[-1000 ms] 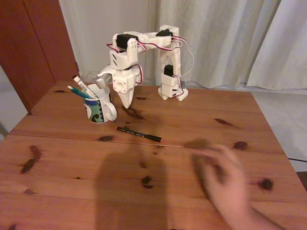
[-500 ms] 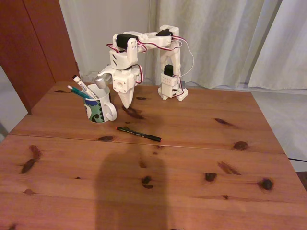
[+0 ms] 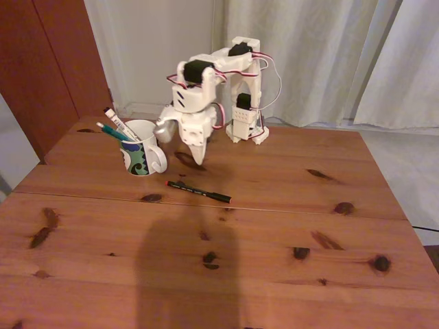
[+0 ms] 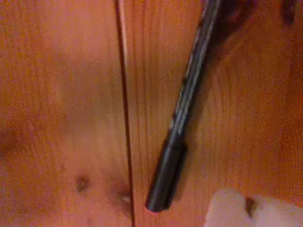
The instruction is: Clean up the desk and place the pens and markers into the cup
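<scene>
White arm folded over, pincer [image 3: 197,159] pointing down, jaws together

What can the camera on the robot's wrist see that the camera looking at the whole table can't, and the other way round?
The wrist view alone gives a blurry close-up of the black pen's body and a white gripper tip at the bottom edge. The fixed view alone shows the arm, the gripper hanging above the desk, and the cup holding the teal pen and white marker. Both show the black pen lying beside the desk's seam.
</scene>
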`<control>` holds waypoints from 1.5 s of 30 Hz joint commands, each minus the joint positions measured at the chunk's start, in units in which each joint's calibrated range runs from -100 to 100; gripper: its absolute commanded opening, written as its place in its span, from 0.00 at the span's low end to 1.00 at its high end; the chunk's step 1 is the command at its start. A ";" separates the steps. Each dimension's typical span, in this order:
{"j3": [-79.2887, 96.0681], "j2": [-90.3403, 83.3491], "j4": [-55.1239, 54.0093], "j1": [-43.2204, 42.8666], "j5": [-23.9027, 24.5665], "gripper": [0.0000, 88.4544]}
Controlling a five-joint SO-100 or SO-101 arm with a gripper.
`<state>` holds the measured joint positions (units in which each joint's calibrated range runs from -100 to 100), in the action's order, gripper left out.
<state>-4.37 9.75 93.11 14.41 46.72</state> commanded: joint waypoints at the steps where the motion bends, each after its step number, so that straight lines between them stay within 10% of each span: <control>1: 0.14 1.30 -2.06 -1.58 0.12 0.01; 45: -14.20 27.28 -6.62 -3.60 -1.56 0.17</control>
<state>-17.03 37.63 86.89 10.60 46.32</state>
